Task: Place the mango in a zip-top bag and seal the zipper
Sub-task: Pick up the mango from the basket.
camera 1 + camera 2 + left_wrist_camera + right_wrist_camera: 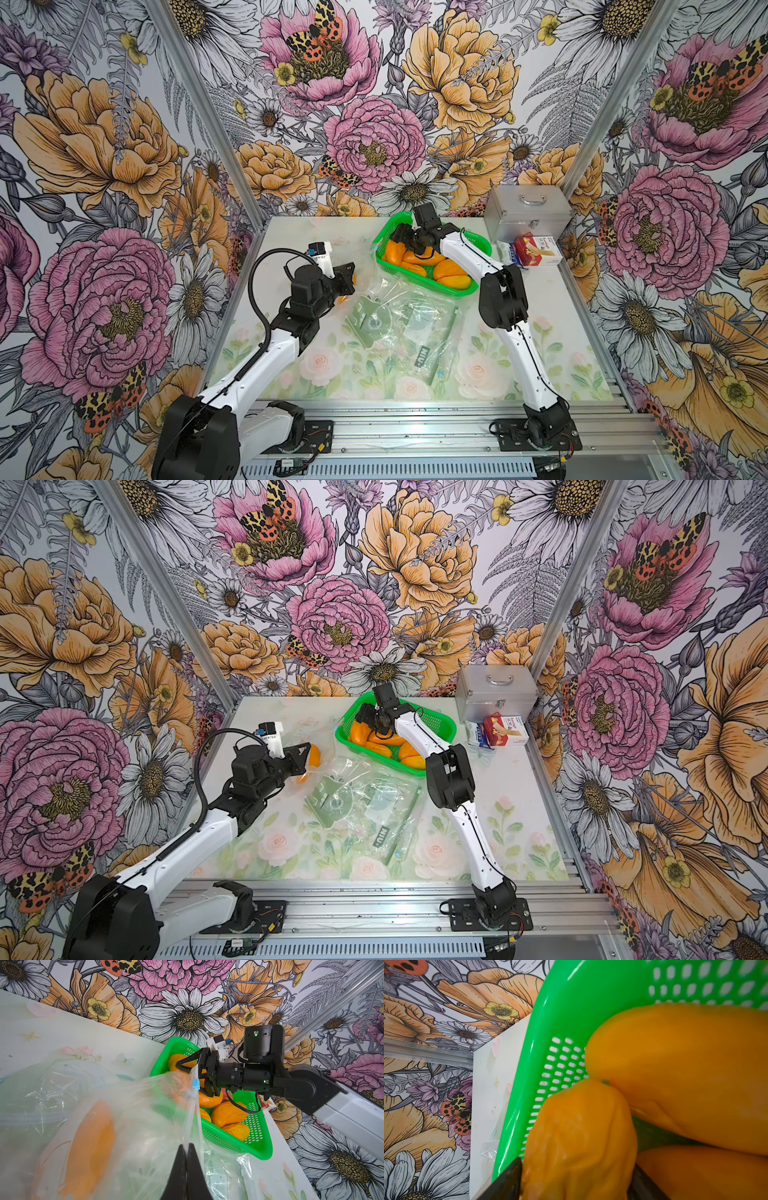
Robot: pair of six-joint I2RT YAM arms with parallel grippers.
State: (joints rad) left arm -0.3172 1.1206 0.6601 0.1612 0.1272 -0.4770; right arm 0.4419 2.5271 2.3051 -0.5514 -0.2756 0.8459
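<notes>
Now the right gripper [576,1165] reaches into the green basket [560,1012] at the far side of the table [291,237], fingers apart around a mango [581,1122]; whether they grip it I cannot tell. Further left, the left gripper [188,1148] pinches its fingers together on the zipper edge of the zip-top bag [135,1105].

Three walls [104,137] enclose the booth, papered with oversized hand-drawn flowers: pink peonies, orange blooms, white daisies, grey ferns and spotted orange moths. Bare aluminium posts [204,108] run up the two back corners. The surface [332,374] below is pale, printed with soft pink roses and green leaves. Ribbed aluminium rails [415,428] cross its near edge. The light is bright and even, with only faint shadows.
</notes>
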